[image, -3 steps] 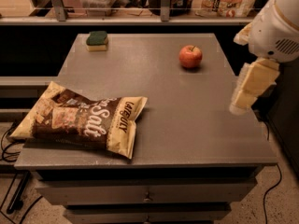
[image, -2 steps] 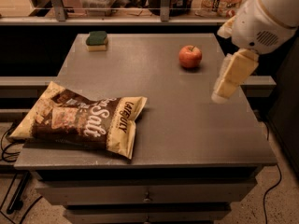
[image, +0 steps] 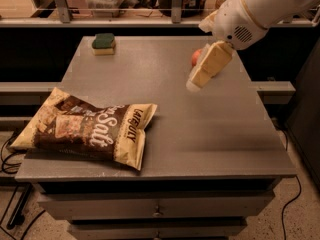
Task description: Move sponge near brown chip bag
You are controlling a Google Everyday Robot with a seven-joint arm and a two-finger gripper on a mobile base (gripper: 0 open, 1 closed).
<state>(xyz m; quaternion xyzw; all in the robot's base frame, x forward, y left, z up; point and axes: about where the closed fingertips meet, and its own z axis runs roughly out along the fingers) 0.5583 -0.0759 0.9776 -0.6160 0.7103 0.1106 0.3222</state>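
The sponge (image: 103, 43), dark green on top with a pale yellow body, lies at the far left corner of the grey table (image: 220, 134). The brown chip bag (image: 87, 126) with white "Salt" lettering lies flat at the front left. My gripper (image: 195, 81) hangs over the right middle of the table, well to the right of the sponge and above the tabletop, with nothing seen in it. The white arm comes in from the upper right.
A red apple (image: 195, 57) sits at the far right of the table, mostly hidden behind the gripper. A shelf rail with clutter runs behind the table. Drawers are below the front edge.
The arm and gripper have swung left from the table's right edge toward its middle, now covering most of the apple. Sponge, bag and apple have not moved.
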